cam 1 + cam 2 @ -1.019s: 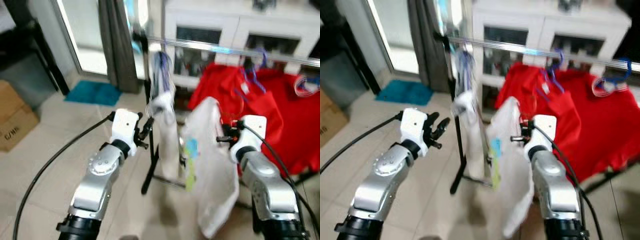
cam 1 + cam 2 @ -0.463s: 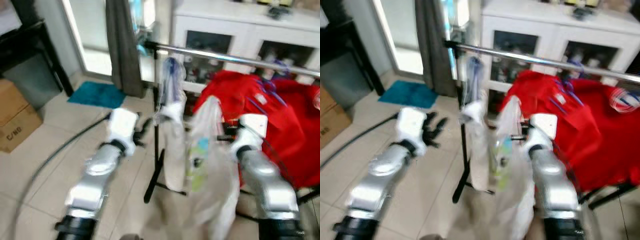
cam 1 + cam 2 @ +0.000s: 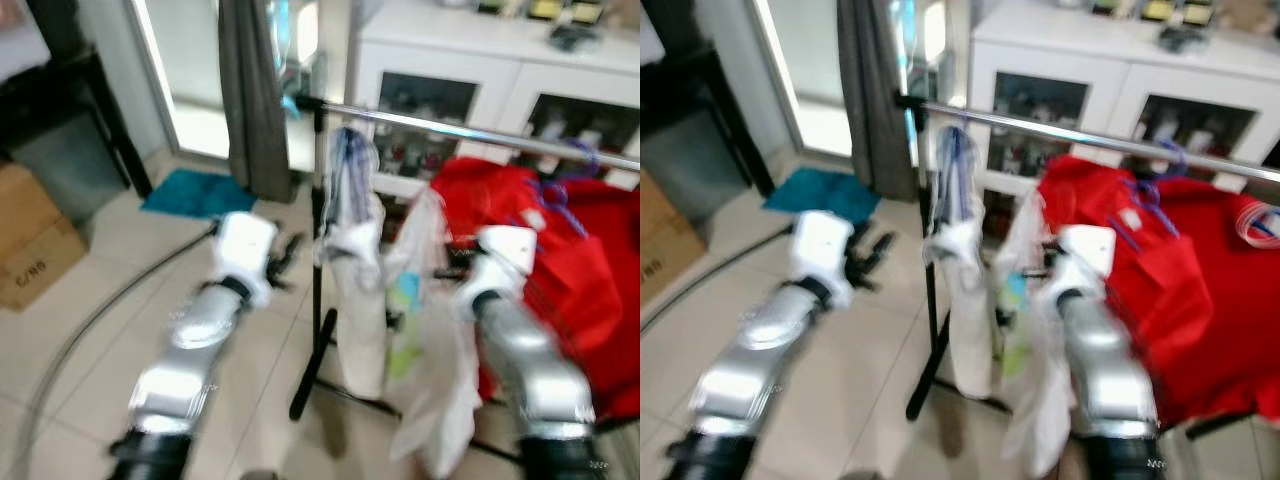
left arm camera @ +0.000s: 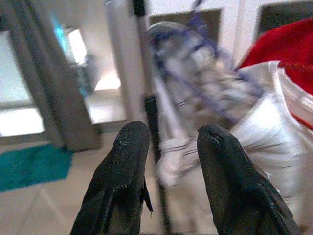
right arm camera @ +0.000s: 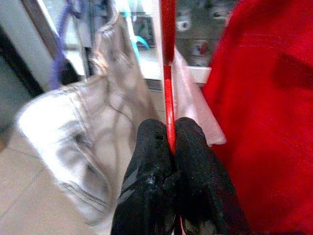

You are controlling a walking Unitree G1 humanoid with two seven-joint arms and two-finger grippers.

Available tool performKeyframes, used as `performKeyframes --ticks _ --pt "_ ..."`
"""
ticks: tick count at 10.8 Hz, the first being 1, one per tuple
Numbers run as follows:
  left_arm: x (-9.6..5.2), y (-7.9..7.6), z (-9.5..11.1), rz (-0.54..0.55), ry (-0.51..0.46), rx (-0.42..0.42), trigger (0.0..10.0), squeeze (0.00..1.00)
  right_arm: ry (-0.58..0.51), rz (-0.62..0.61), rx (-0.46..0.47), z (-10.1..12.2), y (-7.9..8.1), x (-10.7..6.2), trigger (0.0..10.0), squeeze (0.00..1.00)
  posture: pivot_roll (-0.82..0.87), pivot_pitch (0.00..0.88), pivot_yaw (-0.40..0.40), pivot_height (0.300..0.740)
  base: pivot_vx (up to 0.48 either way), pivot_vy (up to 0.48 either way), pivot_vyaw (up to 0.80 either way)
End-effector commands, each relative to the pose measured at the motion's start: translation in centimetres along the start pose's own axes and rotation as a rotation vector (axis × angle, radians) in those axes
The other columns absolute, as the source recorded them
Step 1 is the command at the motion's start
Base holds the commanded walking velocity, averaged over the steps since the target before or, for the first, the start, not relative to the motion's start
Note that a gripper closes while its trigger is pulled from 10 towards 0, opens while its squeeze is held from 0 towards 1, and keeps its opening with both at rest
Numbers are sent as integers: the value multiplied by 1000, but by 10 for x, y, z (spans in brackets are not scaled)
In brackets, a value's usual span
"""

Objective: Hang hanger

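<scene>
Carrying step: right gripper [image 5: 168, 142] pinches the red hanger [image 5: 167, 63] bearing a white garment [image 3: 435, 330]; left gripper [image 4: 168, 142] spread, empty; next, hook must clear the rail [image 3: 1060, 133].

A metal clothes rail [image 3: 1090, 137] carries a white garment [image 3: 960, 290] and red clothes [image 3: 1170, 290].

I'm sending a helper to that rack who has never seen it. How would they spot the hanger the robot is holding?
Find the silver clothes rail before the white cabinet. Below it, between a white garment on a blue hanger and the red shirts, hangs a pale translucent garment. Its thin red hanger is pinched in the right gripper; neighbouring hangers are blue.
</scene>
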State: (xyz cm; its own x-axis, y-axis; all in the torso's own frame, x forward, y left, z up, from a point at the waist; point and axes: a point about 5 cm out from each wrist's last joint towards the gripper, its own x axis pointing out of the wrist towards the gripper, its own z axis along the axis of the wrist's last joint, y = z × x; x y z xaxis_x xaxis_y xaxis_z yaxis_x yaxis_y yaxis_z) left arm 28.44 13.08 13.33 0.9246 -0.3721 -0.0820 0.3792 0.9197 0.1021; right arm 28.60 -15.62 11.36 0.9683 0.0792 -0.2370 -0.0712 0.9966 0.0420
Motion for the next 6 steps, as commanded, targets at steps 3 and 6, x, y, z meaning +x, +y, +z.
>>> performKeyframes --ticks 3,6 --pt "-1 -16 10 -123 -60 -23 10000 0 -84 -24 -24 23 -10 1 10000 0 129 13 -3 740 197 0 0" --pt "-9 -27 16 -322 -70 43 10000 0 -166 -26 -24 47 -10 9 10000 0 132 5 -9 740 0 0 0"
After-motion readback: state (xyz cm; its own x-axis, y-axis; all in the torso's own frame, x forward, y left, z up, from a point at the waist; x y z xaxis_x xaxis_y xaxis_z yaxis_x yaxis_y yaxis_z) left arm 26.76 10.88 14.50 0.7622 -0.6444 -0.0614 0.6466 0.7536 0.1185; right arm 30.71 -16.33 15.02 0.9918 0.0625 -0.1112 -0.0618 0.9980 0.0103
